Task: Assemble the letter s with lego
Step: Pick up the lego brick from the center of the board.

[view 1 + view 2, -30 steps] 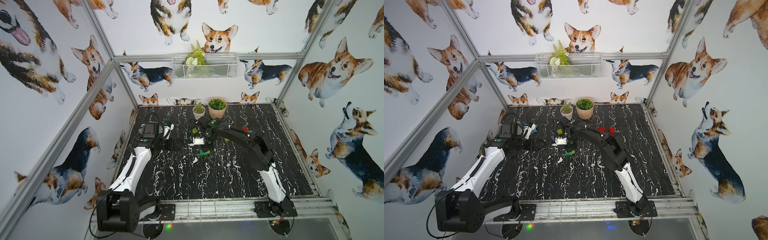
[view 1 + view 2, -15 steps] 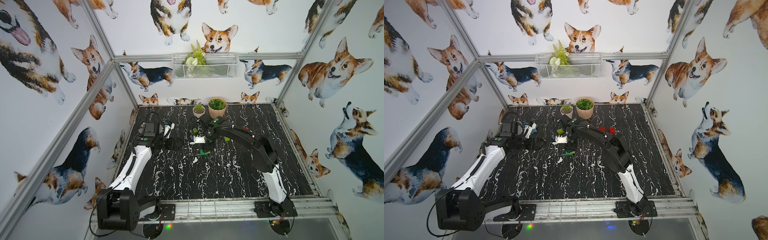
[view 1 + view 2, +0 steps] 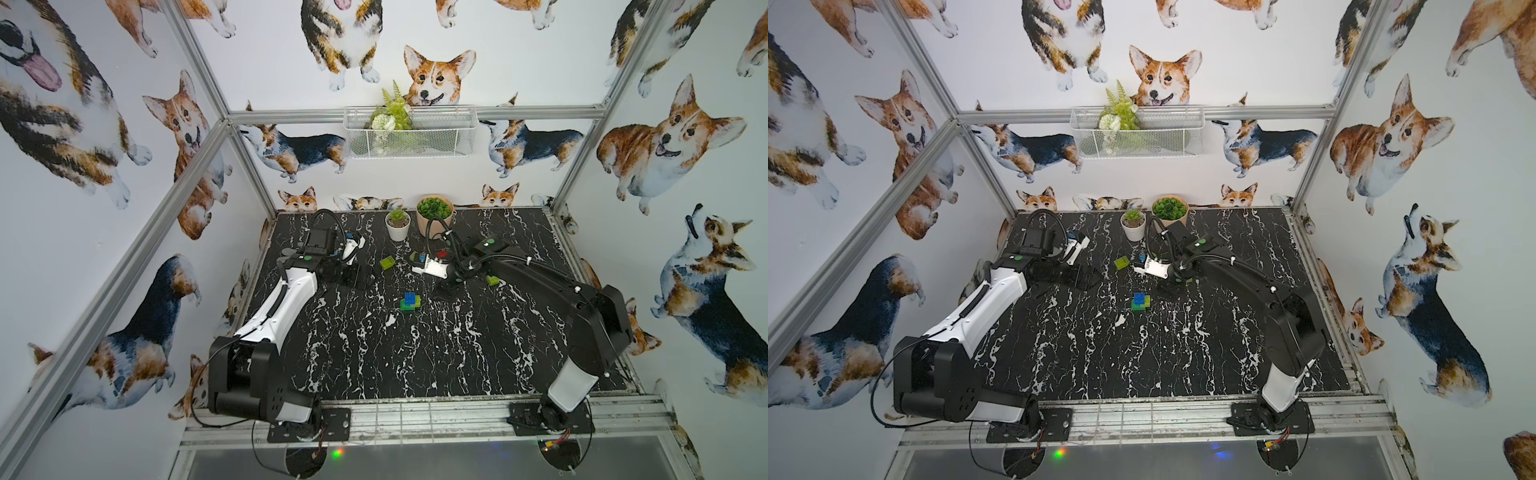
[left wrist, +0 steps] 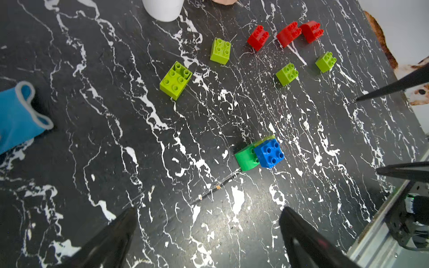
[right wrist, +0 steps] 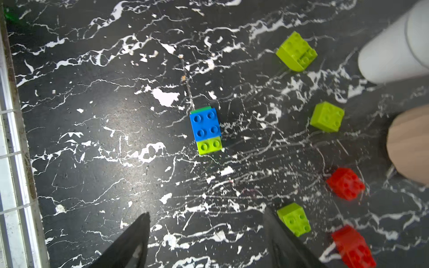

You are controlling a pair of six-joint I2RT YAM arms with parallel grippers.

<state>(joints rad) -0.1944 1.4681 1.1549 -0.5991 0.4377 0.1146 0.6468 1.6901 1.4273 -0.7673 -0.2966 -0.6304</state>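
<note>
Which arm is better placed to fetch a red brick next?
Right, probably: the open right gripper hovers close beside the red bricks, while the left gripper, also open, is farther from them.

The near half of the black white-veined marble tabletop lies bare from left edge to right edge. Near the middle stands a low stack of blue, dark green and lime studded plastic bricks, with open surface all round it. Toward the far edge, loose lime green bricks and red bricks lie scattered. Behind them, at that edge, stand a small white plant pot and a larger terracotta plant pot. The black right arm reaches over the bricks nearest the right edge.
</note>
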